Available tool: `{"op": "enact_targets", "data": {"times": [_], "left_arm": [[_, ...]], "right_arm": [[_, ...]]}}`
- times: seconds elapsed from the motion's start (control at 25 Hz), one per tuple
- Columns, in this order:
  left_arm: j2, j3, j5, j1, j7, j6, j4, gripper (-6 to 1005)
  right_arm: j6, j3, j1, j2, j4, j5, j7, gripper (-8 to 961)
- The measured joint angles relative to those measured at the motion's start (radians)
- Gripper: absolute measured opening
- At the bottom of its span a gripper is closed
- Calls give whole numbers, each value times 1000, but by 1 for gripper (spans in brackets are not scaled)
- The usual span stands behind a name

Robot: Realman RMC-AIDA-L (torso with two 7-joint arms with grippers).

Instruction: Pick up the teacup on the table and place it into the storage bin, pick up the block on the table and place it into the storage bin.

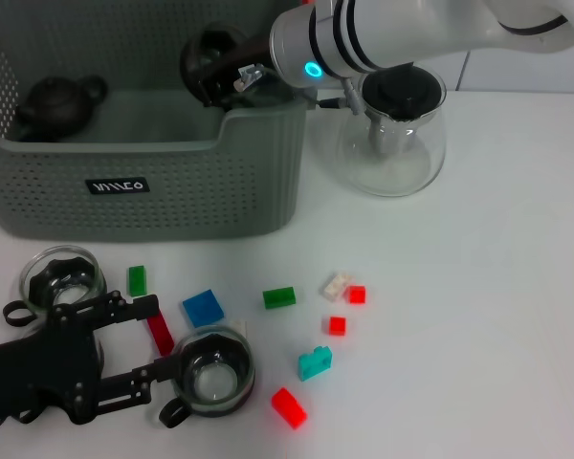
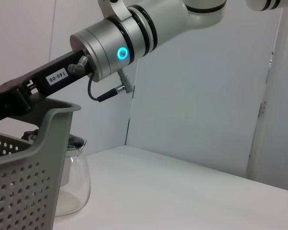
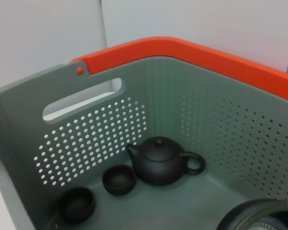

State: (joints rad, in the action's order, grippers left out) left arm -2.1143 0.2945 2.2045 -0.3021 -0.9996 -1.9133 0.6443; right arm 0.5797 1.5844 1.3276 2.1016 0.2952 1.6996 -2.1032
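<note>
Over the storage bin (image 1: 172,182) in head view, right gripper (image 1: 220,76) reaches past the right rim w/ a dark round teacup (image 1: 210,53) at its tip; fingers mostly hidden, but they're clamped on it. Dark teapot (image 1: 57,103) sits in the bin's left end. Left gripper (image 1: 148,344) is low on the table, jaws apart around a red block, beside a glass cup (image 1: 213,371); blue block (image 1: 203,308) just beyond, second glass cup (image 1: 62,277) to its left. Left wrist view: only the right arm (image 2: 120,43), bin corner (image 2: 33,167) and a glass pot (image 2: 74,177), part hidden. Right wrist view: bin inside, teapot (image 3: 161,162), two small dark cups (image 3: 119,179); teacup rim (image 3: 259,218) cut off at the edge, fingers unseen.
</note>
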Motion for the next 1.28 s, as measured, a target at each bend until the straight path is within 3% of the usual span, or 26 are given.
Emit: {"op": "enact_targets", "data": {"times": [0.36,0.44,0.52,0.68,0.76,0.88,1.0,1.08,1.16,1.28], "left_arm": [[-1,0,-4,4,-1,3,0,733],[-1,0,-6,5,-1,2,0,733],[-1,-1,-8,5,-1,0,0,733],[-1,-2,-9,5,-1,0,1,733],[-1,-5,-9,4,0,3,1,733],[-1,-14,-10,4,2,8,0,733],[-1,-24,-12,3,3,9,0,733],[0,-29,-11,2,3,9,0,733],[4,-30,-11,0,-1,9,0,733],[8,-31,-1,7,-21,4,20,733]], "right_arm": [[-17,-14,-13,-1,34,0,-17,57],[-3,-23,-31,-4,72,0,-23,223],[24,-46,-59,-11,124,2,-26,304],[147,-150,-228,-24,377,-11,10,467],[227,-212,-345,-11,533,-57,99,507],[383,-260,-530,1,702,-271,369,567],[617,-291,-659,-10,702,-502,596,628],[752,-330,-707,-15,670,-554,651,668],[867,-375,-752,-23,665,-539,656,687],[970,-399,-801,-47,753,-377,572,686]]}}
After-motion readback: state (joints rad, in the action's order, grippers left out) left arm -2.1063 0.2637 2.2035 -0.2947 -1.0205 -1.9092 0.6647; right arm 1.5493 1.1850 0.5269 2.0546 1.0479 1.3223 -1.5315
